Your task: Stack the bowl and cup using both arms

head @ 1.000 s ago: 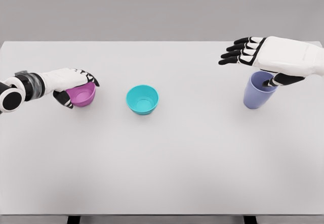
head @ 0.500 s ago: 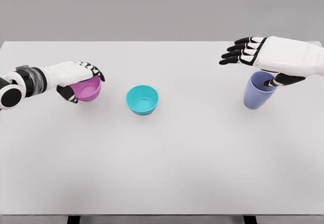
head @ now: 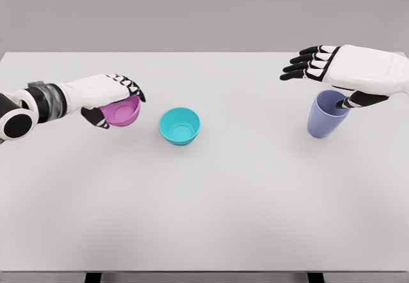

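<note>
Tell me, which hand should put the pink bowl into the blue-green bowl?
Probably the left hand. It already grips the pink bowl, just beside the teal bowl. The right hand is far off, over the purple cup.

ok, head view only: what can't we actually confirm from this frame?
- Pink bowl: far rim and left side covered by the left hand; lifted or touching the table, unclear.
- Purple cup: right hand covers its far rim; thumb contact unclear.
- Both arms cut off by the picture's edges.
- Teal bowl: fully visible.
</note>
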